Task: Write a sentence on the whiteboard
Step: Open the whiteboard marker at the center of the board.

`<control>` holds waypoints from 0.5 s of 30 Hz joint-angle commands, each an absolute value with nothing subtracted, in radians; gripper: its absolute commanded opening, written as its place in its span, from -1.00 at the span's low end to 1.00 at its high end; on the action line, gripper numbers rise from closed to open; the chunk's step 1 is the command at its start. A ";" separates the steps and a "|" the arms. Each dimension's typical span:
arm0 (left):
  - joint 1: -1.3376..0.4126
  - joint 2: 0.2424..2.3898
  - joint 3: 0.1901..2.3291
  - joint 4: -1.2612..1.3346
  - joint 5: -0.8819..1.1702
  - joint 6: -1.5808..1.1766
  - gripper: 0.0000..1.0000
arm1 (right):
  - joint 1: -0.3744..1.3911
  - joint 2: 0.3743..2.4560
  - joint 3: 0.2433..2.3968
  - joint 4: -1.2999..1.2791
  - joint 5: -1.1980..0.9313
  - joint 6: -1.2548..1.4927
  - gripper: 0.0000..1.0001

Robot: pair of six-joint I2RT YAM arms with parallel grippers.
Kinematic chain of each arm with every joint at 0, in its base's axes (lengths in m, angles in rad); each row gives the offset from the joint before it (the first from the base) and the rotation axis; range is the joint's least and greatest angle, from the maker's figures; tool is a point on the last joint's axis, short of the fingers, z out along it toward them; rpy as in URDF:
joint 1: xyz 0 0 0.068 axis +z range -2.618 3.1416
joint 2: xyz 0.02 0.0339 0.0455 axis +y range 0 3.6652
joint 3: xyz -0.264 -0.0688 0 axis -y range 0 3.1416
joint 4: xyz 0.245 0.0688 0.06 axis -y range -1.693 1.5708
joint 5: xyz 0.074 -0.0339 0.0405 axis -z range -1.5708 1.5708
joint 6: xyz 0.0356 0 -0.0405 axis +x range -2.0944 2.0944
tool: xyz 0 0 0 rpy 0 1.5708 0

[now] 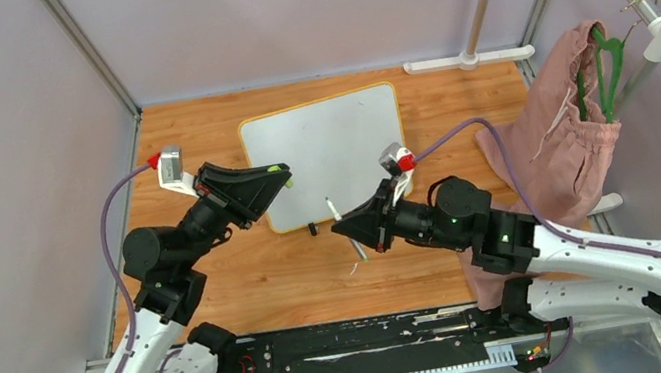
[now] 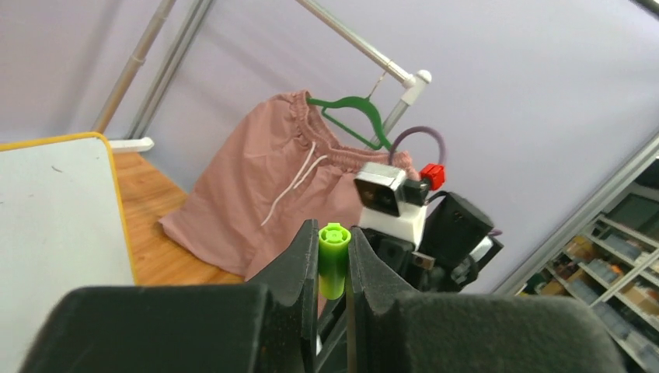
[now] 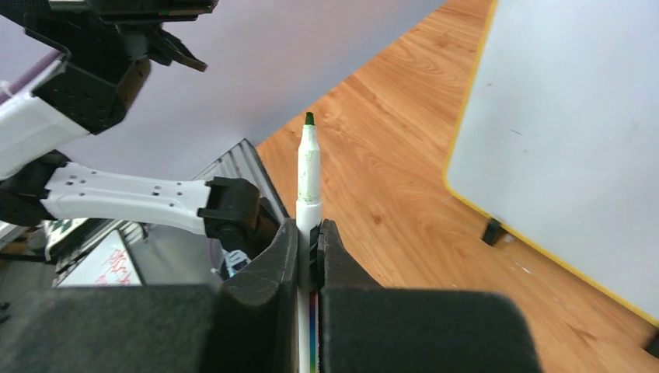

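Note:
The whiteboard (image 1: pixel 331 151) lies flat on the wooden table, white with a yellow-orange rim and black feet; no sentence shows on it. It also shows in the left wrist view (image 2: pixel 54 225) and the right wrist view (image 3: pixel 567 148). My left gripper (image 1: pixel 283 180) is shut on the green marker cap (image 2: pixel 333 260) at the board's left edge. My right gripper (image 1: pixel 345 227) is shut on the uncapped white marker (image 3: pixel 308 175), its green tip pointing away from the jaws, just in front of the board's near edge.
Pink shorts (image 1: pixel 561 133) on a green hanger (image 1: pixel 606 69) hang from a metal rail at the right. A white pole base (image 1: pixel 467 59) stands at the back. Purple walls enclose the table.

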State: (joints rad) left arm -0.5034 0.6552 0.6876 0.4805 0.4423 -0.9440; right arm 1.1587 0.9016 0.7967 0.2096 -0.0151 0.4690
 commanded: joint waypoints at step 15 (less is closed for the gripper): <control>-0.899 1.110 0.948 -0.274 0.056 -0.408 -1.00 | 1.167 0.476 0.878 -0.510 0.589 0.272 -1.00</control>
State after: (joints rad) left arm -0.8619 0.9993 0.8967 -0.1299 0.2222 -0.4900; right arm 1.1587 0.5259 0.8600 -0.3794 0.4339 0.2905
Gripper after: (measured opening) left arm 0.145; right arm 0.062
